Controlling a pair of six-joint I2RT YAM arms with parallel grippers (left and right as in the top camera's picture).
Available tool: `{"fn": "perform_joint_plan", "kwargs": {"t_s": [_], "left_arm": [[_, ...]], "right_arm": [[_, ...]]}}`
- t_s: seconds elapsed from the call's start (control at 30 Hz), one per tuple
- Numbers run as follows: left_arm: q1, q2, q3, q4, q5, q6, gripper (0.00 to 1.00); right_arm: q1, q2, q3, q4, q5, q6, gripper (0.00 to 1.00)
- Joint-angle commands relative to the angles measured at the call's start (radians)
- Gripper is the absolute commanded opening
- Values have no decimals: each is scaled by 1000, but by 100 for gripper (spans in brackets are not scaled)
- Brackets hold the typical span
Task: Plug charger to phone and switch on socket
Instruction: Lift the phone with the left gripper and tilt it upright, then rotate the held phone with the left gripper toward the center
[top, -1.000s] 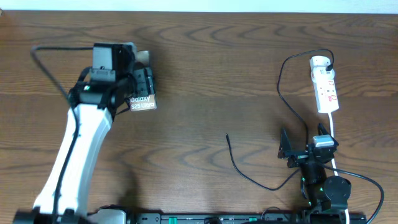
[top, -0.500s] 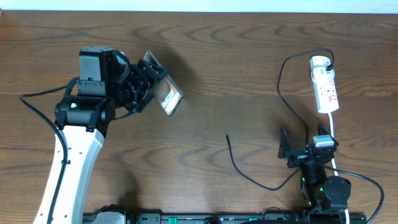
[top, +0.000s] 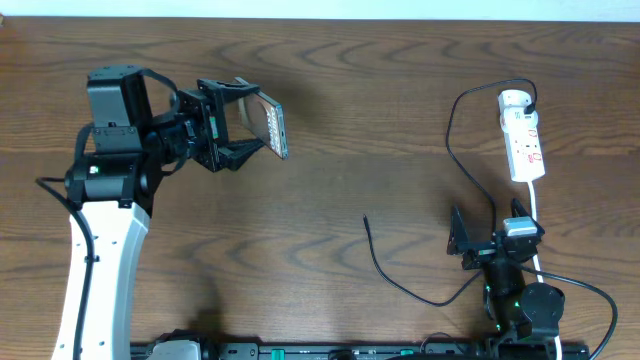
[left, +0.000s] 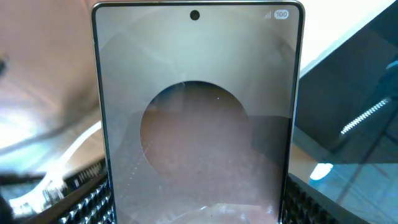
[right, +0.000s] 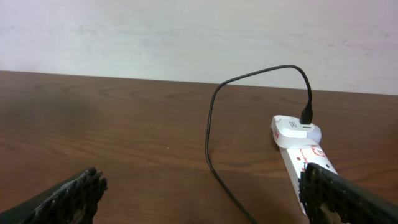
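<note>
My left gripper (top: 228, 128) is shut on the phone (top: 272, 122) and holds it up off the table at the upper left, turned on edge. In the left wrist view the phone (left: 198, 118) fills the frame between the fingers, its glossy face with a round shape toward the camera. The charger (top: 462, 170), a thin black cable, runs from its plug in the top of the white socket (top: 524, 142) down to a loose tip (top: 366, 219) at mid-table. My right gripper (top: 490, 236) is open and empty near the front right. The right wrist view shows the cable (right: 214, 118) and socket (right: 300, 149).
The socket's white cord (top: 538, 215) runs down past my right gripper. Thicker black arm cables (top: 590, 292) loop at the front right. A pale wall (right: 186, 31) stands behind the table's far edge.
My left gripper has lifted the phone off the table, swung it to the right and turned it from flat to on edge. The right arm, cable and socket have not moved.
</note>
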Motion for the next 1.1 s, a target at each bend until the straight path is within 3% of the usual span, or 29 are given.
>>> {"fn": "perform_joint_plan", "kwargs": {"t_s": [0.0, 0.37, 0.67, 0.93, 1.07], "left_arm": [[6, -3, 9, 19, 130, -83, 7], [6, -3, 9, 19, 183, -146, 7], [6, -3, 9, 42, 176, -318, 7], [6, -3, 9, 49, 163, -315, 7], [6, -3, 9, 48, 98, -215, 7]], "right_arm": [[5, -5, -1, -4, 1, -8, 99], [5, -5, -1, -4, 1, -8, 99], [5, -5, -1, -4, 1, -8, 99], [5, -5, -1, -4, 1, -8, 99], [5, -5, -1, -4, 1, -8, 99]]}}
